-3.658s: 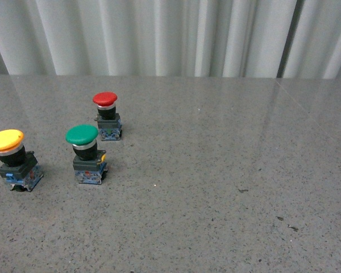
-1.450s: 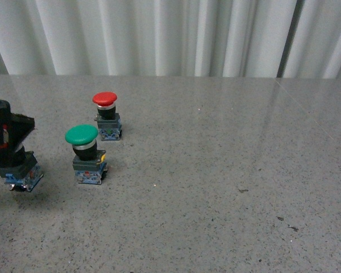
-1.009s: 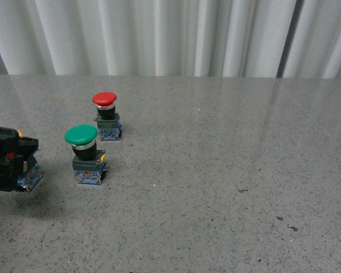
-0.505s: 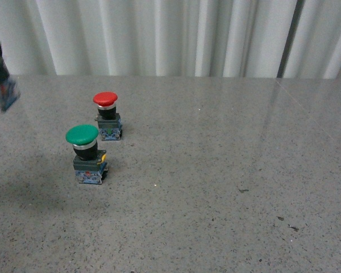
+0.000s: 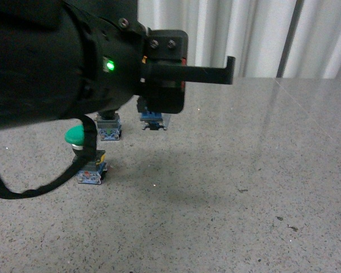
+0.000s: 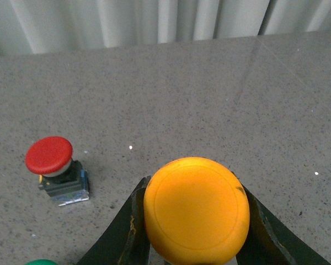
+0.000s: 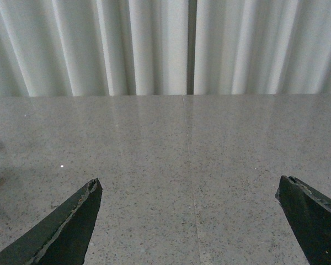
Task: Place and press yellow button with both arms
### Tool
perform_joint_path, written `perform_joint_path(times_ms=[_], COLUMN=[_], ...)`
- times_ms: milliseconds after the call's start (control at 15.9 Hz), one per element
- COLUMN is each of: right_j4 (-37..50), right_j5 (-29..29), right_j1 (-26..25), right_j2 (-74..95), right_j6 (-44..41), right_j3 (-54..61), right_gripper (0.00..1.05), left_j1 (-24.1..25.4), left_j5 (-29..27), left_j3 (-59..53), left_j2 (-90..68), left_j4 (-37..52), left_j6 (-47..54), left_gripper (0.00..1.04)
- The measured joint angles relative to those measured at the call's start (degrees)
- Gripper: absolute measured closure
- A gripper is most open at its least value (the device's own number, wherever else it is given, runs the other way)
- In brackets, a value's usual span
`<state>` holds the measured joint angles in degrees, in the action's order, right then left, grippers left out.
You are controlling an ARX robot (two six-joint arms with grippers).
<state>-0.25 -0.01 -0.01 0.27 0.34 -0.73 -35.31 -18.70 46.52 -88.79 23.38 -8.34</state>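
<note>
My left gripper is shut on the yellow button; its round yellow cap fills the space between the two black fingers. In the front view the left arm fills the upper left, and the button's blue-grey base hangs below the gripper, above the table, with a shadow beneath it. My right gripper is open and empty over bare table; it does not show in the front view.
The green button stands at the left, partly behind the arm. The red button stands beyond it; only its base shows in the front view. The grey speckled table ends at a white curtain.
My left gripper came in over the yellow button at the far left, shut on it, lifted it and carried it right, to the right of the red button.
</note>
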Motion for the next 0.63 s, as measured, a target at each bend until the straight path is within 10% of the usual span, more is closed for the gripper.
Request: perform_joint_path(times_ms=[631], right_j4=[0.0], right_j5=[0.0], right_j1=[0.0], right_j2=[0.0], right_j6=[0.0], right_j3=[0.0], right_gripper=[0.06], left_j1=[-1.4], left_j5=[0.2], left_j3=[7.3], left_j2=[-16.7], left_j4=[2.0], left_j6=[-6.8], left_gripper=[0.72])
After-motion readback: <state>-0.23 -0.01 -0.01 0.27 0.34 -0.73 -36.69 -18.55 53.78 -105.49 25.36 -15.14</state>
